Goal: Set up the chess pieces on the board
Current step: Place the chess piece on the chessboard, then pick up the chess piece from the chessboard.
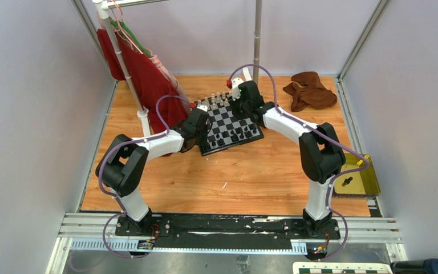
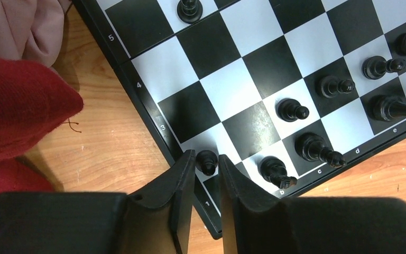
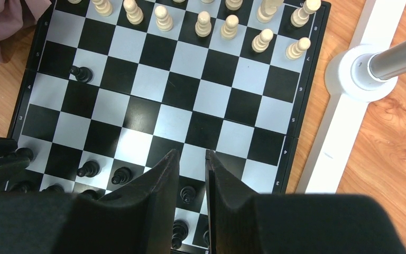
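Top external view, starting nearest me: a yellow tray (image 1: 370,180) sits at the bench's (image 1: 205,177) right edge with a small dark thing in it, too small to name. Beyond it the board (image 1: 228,121) lies skewed near the bench's far edge, with black pieces (image 1: 228,137) along its near edge and cream pieces (image 1: 218,100) along its far edge.

My left gripper (image 2: 206,156) is down at the board's near left corner. Its fingers stand close on either side of a black pawn (image 2: 207,163), which is upright on the white edge square one row in. I cannot tell whether they press it or stand just clear.

My right gripper (image 3: 193,154) hangs over the near rows. Its fingers are apart and clamp nothing, and another pawn (image 3: 188,194) stands on the square under the gap.

Farther up the left edge, a lone black pawn (image 3: 80,74) is out of line. It looks like the next piece to fetch.

My worries:
- If I lift the left gripper while one finger drags, the corner pawn could tip off the board's edge or into its neighbour.
- A red cloth (image 2: 21,111) lies just beside the board's left edge. If the left arm snags it, the board could shift and topple rows already set.
- If the right gripper drops with its fingers this narrow, it could knock over the pieces around that gap.
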{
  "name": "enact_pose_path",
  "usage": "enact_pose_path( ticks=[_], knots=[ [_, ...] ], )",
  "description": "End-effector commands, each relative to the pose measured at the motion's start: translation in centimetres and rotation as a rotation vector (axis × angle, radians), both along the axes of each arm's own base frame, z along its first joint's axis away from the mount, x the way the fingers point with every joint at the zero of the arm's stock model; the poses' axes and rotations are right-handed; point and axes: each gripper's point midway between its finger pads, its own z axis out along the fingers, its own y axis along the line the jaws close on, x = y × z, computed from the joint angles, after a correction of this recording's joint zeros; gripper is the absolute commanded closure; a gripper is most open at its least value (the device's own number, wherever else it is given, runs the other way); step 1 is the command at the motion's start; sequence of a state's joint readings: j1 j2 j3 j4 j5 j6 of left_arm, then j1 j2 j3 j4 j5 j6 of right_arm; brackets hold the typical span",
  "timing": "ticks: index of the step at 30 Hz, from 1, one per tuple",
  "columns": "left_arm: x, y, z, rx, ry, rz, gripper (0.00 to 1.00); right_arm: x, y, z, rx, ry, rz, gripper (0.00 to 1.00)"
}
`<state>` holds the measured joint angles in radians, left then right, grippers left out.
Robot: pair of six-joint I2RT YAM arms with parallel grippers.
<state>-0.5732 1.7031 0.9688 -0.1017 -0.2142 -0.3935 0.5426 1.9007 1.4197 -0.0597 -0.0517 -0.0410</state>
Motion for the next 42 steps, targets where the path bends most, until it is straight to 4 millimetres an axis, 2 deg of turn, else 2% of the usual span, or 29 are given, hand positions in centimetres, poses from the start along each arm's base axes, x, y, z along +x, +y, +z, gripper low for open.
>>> enact_pose_path(
  ticks=[1,11,16,20,25,29,36,42],
  knots=[
    [0.5,-0.6,0.5,0.001,-0.018,0.006,0.71,0.0,-0.8,1.3,0.014,-0.02,-0.014,0.71],
    [0.5,-0.8,1.6,-0.004,-0.035,0.008,0.64,0.0,-0.7,1.6,0.023,-0.022,-0.004,0.71],
    [0.5,-0.4,3.6,-0.011,-0.074,0.018,0.58,0.1,-0.1,2.0,0.043,-0.021,0.013,0.71],
    [0.4,0.1,6.0,-0.029,-0.124,0.035,0.51,-0.1,0.8,2.4,0.058,-0.007,0.052,0.7],
    [-0.3,1.4,8.6,-0.056,-0.188,0.086,0.42,-0.7,2.9,2.4,0.082,0.027,0.134,0.67],
    [-1.2,2.6,10.2,-0.075,-0.229,0.124,0.39,-1.2,5.3,2.2,0.09,0.051,0.2,0.66],
    [-3.0,4.2,10.1,-0.083,-0.23,0.158,0.3,-1.6,9.4,1.6,0.074,0.063,0.278,0.66],
    [-4.4,5.0,10.0,-0.1,-0.234,0.16,0.23,-2.0,11.7,-0.5,0.059,0.093,0.309,0.67]
  ],
)
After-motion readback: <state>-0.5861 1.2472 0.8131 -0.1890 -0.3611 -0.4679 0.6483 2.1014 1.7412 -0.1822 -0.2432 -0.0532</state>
